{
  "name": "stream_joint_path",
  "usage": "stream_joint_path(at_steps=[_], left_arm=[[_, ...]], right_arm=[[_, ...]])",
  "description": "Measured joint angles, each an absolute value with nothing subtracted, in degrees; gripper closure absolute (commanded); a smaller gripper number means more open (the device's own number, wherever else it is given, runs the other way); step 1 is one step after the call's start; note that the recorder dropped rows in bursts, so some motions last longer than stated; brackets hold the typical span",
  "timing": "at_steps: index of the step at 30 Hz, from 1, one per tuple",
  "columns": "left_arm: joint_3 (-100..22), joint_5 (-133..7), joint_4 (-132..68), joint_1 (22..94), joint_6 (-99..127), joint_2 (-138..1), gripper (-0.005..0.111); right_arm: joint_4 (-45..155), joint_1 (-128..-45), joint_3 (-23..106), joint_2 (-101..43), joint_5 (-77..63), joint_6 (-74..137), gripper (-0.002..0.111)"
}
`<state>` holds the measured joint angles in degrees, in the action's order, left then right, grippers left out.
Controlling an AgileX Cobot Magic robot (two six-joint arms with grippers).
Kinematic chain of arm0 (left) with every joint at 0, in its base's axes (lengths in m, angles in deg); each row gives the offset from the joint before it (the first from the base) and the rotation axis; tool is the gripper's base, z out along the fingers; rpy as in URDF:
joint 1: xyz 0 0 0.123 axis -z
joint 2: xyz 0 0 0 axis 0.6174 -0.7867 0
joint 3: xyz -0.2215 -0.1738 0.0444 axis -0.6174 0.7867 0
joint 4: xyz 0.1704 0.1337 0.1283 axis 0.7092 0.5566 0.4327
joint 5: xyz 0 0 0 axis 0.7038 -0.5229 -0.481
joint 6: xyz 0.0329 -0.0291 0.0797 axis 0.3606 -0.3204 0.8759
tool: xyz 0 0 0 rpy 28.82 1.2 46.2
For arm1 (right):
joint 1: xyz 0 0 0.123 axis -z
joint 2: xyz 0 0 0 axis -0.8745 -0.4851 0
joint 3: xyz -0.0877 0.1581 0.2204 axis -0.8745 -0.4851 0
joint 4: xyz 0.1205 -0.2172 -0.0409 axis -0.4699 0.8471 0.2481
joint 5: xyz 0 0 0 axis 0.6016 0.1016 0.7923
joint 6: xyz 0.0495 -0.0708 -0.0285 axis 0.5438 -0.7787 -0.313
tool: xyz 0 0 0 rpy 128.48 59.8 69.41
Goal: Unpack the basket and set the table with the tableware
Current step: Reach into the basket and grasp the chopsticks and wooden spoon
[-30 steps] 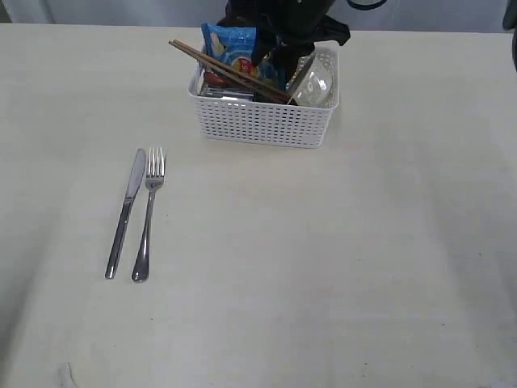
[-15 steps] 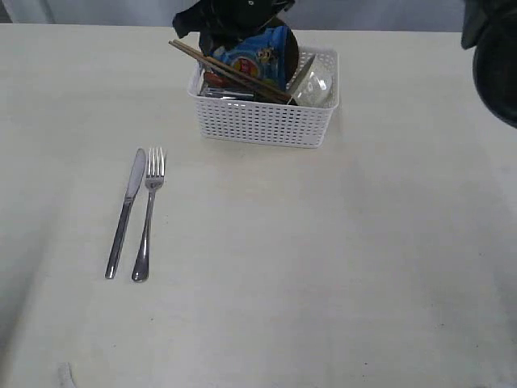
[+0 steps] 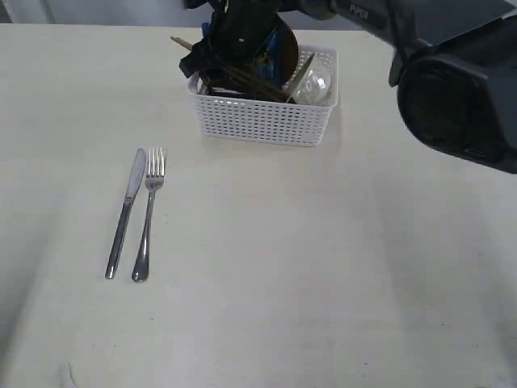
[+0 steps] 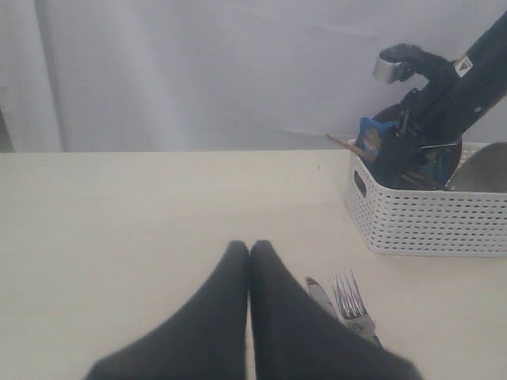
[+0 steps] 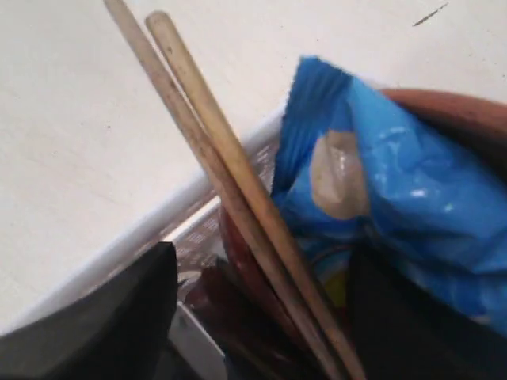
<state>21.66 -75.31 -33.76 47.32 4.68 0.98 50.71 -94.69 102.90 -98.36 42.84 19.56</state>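
The white basket (image 3: 266, 120) stands at the far middle of the table (image 3: 291, 267). My right gripper (image 3: 233, 50) is down in its left end, open, with the wooden chopsticks (image 5: 230, 182) running between its black fingers (image 5: 103, 317). The chopsticks' tips (image 3: 179, 42) stick out over the basket's left rim. The blue chip bag (image 5: 388, 198) leans against a brown plate (image 5: 455, 107). A clear plastic bowl (image 3: 315, 81) lies in the basket's right end. Knife (image 3: 127, 212) and fork (image 3: 149, 214) lie side by side on the table's left. My left gripper (image 4: 249, 247) is shut, hovering near them.
The right arm's dark bulk (image 3: 460, 97) hangs over the table's far right. In the left wrist view the basket (image 4: 428, 222) and the right arm (image 4: 444, 87) are ahead, past the fork (image 4: 351, 299). A grey curtain lies behind the table's far edge.
The right gripper has shifted from the basket's middle to its left end and dropped around the chopsticks. Its arm has swung into view at the right. Knife and fork have not moved.
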Motion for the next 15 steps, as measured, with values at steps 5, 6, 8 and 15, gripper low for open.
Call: stream_joint_path(at_steps=[5,6,8,15], left_arm=[[21.66,-75.31,-33.76,47.32,4.68,0.98,0.107],[21.66,-75.31,-33.76,47.32,4.68,0.98,0.107],[21.66,-75.31,-33.76,47.32,4.68,0.98,0.107],[21.66,-75.31,-33.76,47.32,4.68,0.98,0.107]], right_arm=[[50.6,-94.73,103.03,-100.36,41.81,19.56,0.075],[50.71,-94.73,103.03,-100.45,41.56,19.46,0.082],[51.44,-94.73,103.27,-100.61,40.91,19.01,0.101],[52.46,-94.73,106.2,-100.06,41.85,18.36,0.109]])
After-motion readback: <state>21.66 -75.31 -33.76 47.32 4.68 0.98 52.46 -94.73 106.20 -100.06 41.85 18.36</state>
